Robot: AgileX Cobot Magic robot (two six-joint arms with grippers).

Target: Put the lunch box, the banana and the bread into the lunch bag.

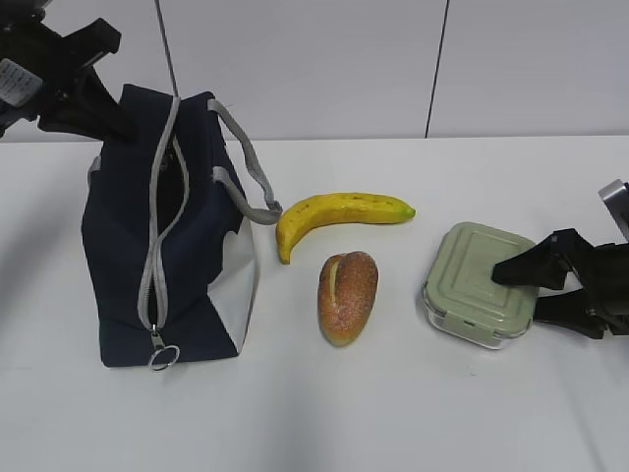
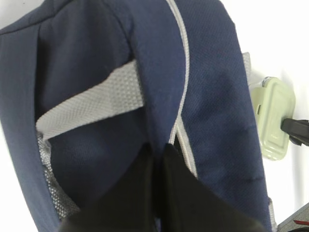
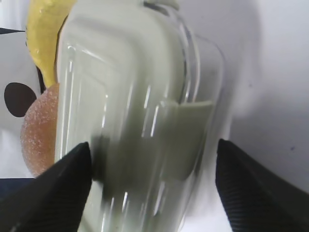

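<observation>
Exterior view: lunch bag (image 1: 187, 246) stands upright on the white table (image 1: 393, 413) at the left, zipper (image 1: 157, 236) part open along its front edge, ring pull low near the base. Left gripper (image 1: 93, 93) sits at the bag's top, about 11 o'clock from the bag's middle; whether it pinches fabric there is not clear from this angle. Banana (image 1: 339, 216) lies at 3 o'clock from the bag, bread (image 1: 348, 297) just below it, apart from it. Lunch box (image 1: 480, 285) at 3 o'clock from the bread. Right gripper (image 1: 531, 290) straddles the box's right side, one finger over the lid, one lower at the edge.

Left wrist view: fingers (image 2: 140, 193) pressed together, tips against the navy fabric beside the zipper line. Grey strap (image 2: 91, 106) crosses at 10 o'clock. Lunch box (image 2: 273, 118) far at 3 o'clock.

Right wrist view: fingers (image 3: 53, 188) spread wide either side of the lunch box (image 3: 135, 116); contact not certain. Banana (image 3: 46, 38) and bread (image 3: 41, 130) behind, at 9 to 11 o'clock.
</observation>
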